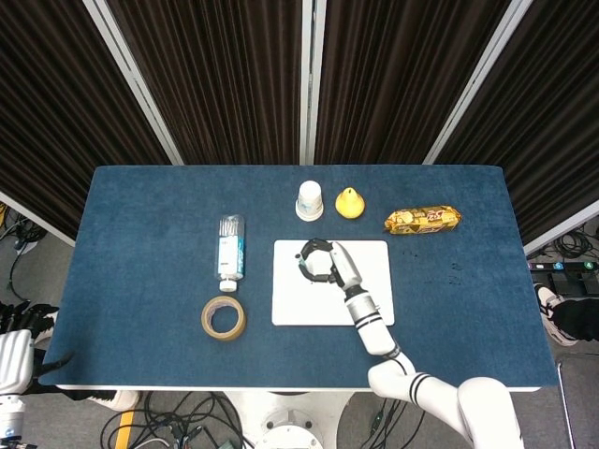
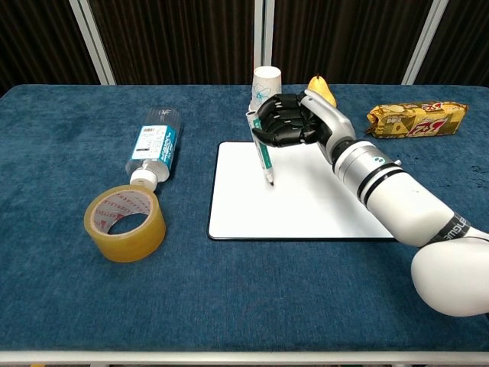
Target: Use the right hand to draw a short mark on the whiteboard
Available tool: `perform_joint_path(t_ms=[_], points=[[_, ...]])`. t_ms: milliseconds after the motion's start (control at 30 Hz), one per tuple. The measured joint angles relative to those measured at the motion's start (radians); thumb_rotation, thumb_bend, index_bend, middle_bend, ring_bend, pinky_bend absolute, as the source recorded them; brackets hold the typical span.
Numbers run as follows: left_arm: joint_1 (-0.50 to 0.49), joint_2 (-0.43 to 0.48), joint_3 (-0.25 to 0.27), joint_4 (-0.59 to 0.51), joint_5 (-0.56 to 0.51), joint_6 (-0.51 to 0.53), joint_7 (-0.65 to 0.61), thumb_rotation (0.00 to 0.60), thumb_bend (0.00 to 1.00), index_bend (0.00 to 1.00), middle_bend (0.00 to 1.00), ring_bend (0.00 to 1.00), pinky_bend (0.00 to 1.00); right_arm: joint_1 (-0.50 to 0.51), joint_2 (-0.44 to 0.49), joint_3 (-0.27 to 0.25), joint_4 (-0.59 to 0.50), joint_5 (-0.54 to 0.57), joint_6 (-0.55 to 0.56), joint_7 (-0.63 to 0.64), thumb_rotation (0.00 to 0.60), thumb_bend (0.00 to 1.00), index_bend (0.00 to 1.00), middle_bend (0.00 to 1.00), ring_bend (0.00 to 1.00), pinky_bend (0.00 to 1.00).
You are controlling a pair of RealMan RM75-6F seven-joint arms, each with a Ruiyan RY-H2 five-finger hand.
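A white whiteboard (image 2: pixel 321 206) (image 1: pixel 370 304) with a dark rim lies flat at the table's middle. Its surface shows no mark. My right hand (image 2: pixel 289 122) (image 1: pixel 320 262) hovers over the board's far left part and grips a green and white marker (image 2: pixel 263 153). The marker points down, tilted a little, with its tip (image 2: pixel 270 182) just above or at the board; contact cannot be told. My left hand is at the left edge of the head view, off the table.
A tape roll (image 2: pixel 124 222) and a lying plastic bottle (image 2: pixel 154 153) sit left of the board. Behind the board stand stacked paper cups (image 2: pixel 263 86) and a yellow pear-shaped fruit (image 2: pixel 322 89). A snack packet (image 2: pixel 416 119) lies at the far right.
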Motion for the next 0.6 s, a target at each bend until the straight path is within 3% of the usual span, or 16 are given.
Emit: perform_joint_path(t_ms=[300, 600], points=[[-0.004, -0.002, 0.0, 0.008, 0.011, -0.002, -0.005, 0.6, 0.0, 0.27, 0.22, 0.09, 0.07, -0.037, 0.029, -0.029, 0.009, -0.022, 0.039, -0.003, 0.6, 0.66, 0.69, 0.61, 0.38, 0.29], [-0.015, -0.005, -0.004, 0.008, 0.024, -0.003, -0.003, 0.6, 0.0, 0.27, 0.22, 0.09, 0.07, -0.097, 0.148, -0.054, -0.205, -0.042, 0.097, -0.065, 0.6, 0.66, 0.69, 0.61, 0.38, 0.29]])
